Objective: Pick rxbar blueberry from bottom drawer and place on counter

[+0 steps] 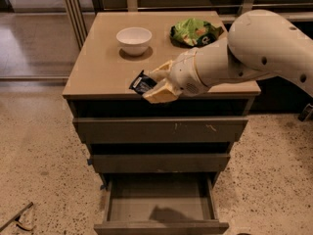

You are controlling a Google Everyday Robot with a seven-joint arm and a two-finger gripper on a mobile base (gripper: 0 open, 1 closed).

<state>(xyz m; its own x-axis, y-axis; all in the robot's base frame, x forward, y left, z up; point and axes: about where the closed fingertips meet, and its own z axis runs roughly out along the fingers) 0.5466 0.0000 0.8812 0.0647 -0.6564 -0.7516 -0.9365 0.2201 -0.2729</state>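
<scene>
The carrying step is in hand. The gripper (155, 85) hangs at the front edge of the worktop (98, 67), about midway along it, and the jaws are closed on the snack bar (142, 83). The bar, in its dark wrapper, sticks out to the left of the jaws at a tilt. It looks to be just above the worktop rather than lying on it, though I cannot tell whether a corner touches. The bottom drawer (132, 199) stands open below, and its tray shows only a shadow. The top drawer is open too, and the middle one looks shut.

What is left, as I judge it, is the putting down. The bar should go a little further in from the edge and come down until it lies flat or nearly so. Then the jaws part and the arm (264, 48) lifts away. Let go too near the edge, the bar could tip off towards an open drawer. The white bowl (134, 39) and the green bag (195, 32) sit at the back, well apart from the gripper, so neither should be in the way.

As for writing, the wrapper shows a pale mark that is too small to read. The green bag carries print, but no word can be made out. The drawer fronts bear no labels.
</scene>
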